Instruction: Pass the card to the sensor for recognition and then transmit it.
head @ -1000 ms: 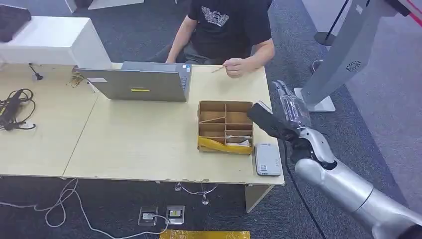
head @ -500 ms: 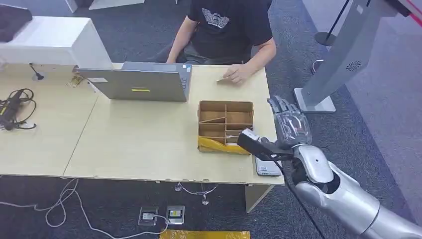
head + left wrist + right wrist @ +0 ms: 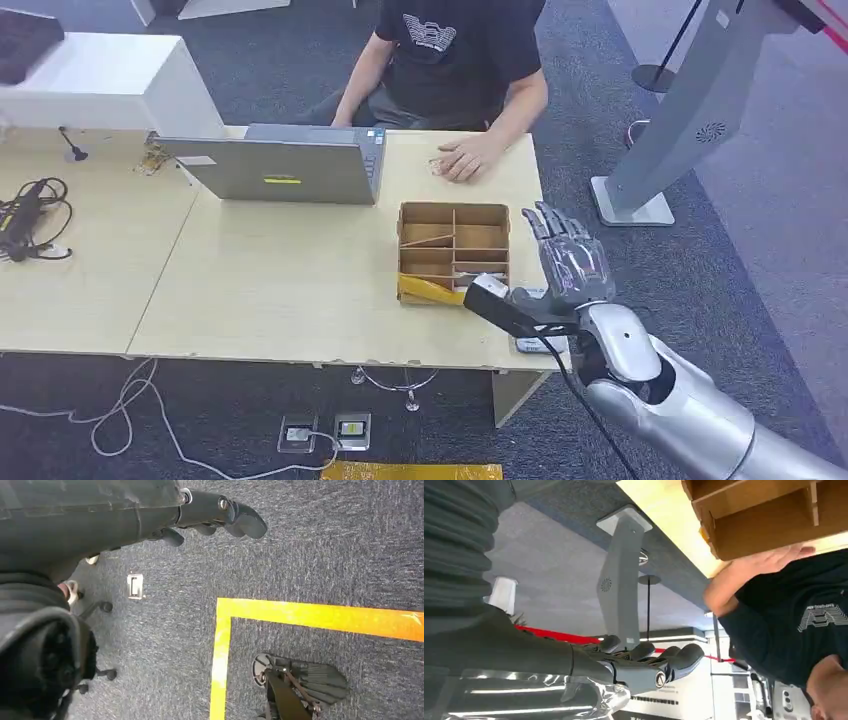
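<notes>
My right hand (image 3: 567,266) hangs at the table's front right corner, just right of the cardboard box (image 3: 453,253). Its fingers (image 3: 649,665) are spread and point forward, with nothing in them. A dark block on the wrist juts left over the grey card sensor (image 3: 528,345), hiding most of it. Across the table a seated person's hand (image 3: 465,157) lies flat on the tabletop, with what looks like the small card (image 3: 436,165) under its fingertips. My left hand (image 3: 215,515) hangs beside my body over grey carpet, holding nothing.
The box has several compartments, one with white items. A grey laptop (image 3: 275,165) stands at the back of the table (image 3: 280,290), a white case (image 3: 100,85) and black cables (image 3: 30,215) at the left. A grey stand (image 3: 680,120) rises to the right.
My right hand has come down and toward me, from beside the box's back corner to its front corner, over the sensor. The person's hand has lowered the card onto the table.
</notes>
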Controlling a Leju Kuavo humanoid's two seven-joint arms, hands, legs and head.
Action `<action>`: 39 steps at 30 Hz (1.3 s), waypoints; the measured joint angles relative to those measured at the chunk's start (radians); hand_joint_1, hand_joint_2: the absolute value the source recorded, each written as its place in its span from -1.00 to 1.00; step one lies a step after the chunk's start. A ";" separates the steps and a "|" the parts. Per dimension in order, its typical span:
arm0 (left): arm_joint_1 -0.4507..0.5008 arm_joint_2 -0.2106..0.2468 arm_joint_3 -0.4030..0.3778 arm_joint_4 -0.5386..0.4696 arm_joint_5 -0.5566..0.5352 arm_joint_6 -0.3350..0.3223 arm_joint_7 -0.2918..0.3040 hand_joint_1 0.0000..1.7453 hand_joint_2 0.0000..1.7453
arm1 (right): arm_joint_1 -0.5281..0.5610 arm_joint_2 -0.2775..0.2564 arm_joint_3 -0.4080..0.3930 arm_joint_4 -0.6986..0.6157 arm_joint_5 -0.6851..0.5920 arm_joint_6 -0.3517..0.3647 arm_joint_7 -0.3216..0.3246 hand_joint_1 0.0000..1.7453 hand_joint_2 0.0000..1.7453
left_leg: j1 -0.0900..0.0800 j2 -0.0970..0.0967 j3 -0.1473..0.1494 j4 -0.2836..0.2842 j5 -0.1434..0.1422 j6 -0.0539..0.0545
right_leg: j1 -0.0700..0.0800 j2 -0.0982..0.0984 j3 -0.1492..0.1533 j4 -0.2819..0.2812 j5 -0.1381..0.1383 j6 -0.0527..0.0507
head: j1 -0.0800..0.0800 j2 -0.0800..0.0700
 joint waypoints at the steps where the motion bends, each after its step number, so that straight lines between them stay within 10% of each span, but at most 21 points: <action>1: 0.000 0.000 0.000 0.000 0.002 0.001 0.000 -1.00 -1.00 | 0.001 0.002 0.001 0.000 0.000 0.004 0.000 -1.00 1.00 | 0.000 0.000 0.000 0.000 0.000 0.000 | 0.000 0.000 0.000 0.000 0.000 0.000 | 0.000 0.000; 39: -0.003 -0.002 -0.002 0.000 -0.012 0.009 0.029 -1.00 -1.00 | 0.004 0.172 0.073 0.251 -0.145 -0.168 -0.021 -1.00 1.00 | 0.000 0.000 0.000 0.000 0.000 0.000 | 0.000 0.000 0.000 0.000 0.000 0.000 | 0.000 0.000</action>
